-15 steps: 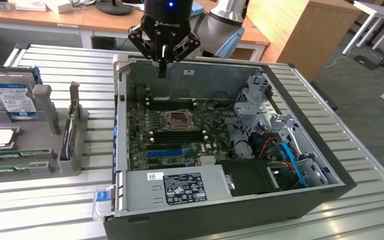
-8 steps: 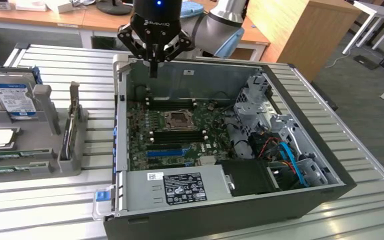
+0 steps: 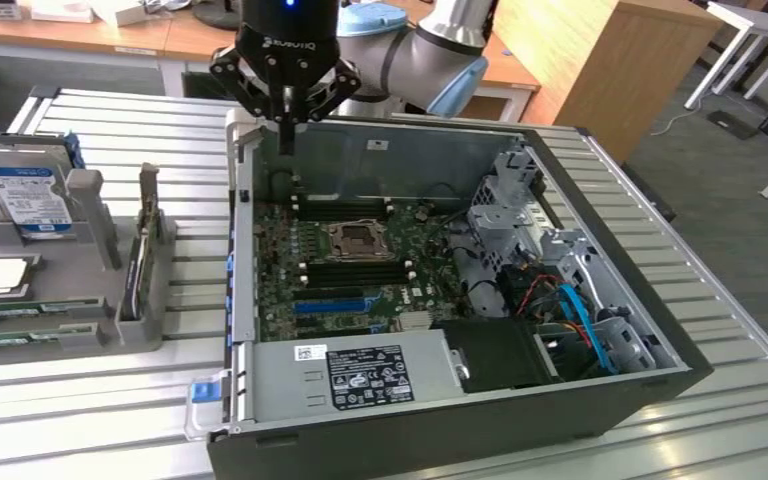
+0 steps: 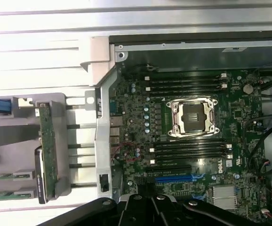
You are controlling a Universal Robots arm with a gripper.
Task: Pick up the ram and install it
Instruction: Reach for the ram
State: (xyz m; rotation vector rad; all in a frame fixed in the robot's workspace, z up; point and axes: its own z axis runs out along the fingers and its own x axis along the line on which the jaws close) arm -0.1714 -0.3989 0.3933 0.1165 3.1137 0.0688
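My black two-fingered gripper [image 3: 285, 138] hangs over the far corner of the open dark grey computer case [image 3: 424, 445], on the exterior view's left. Its fingers are pressed together with nothing between them. In the wrist view the gripper's [image 4: 148, 209] dark body sits at the edge of the picture, above the green motherboard [image 4: 136, 117].

The ram [image 3: 17, 341], a slim green circuit-board strip, lies flat in the near end of the pale grey plastic holder [image 3: 84, 195]. The holder stands on the silver slatted metal table [image 3: 91, 420] beside the case, on the exterior view's left, so the ram is well apart from my fingers. A second strip like it lies just beside it (I cannot make out a label on either). The wrist view also catches the ram [image 4: 2, 176] at the holder's edge.

In the same holder a silver hard drive with a blue label [image 3: 31, 195] stands upright. A wider green card [image 3: 144, 240] stands on edge nearer the case.

Inside the case, the silver-framed square processor socket [image 4: 192, 117] sits mid-board, with long black memory slots [image 4: 188, 84] running on both sides of it. A silver power-supply box with a black label [image 3: 357, 375] fills the near end.
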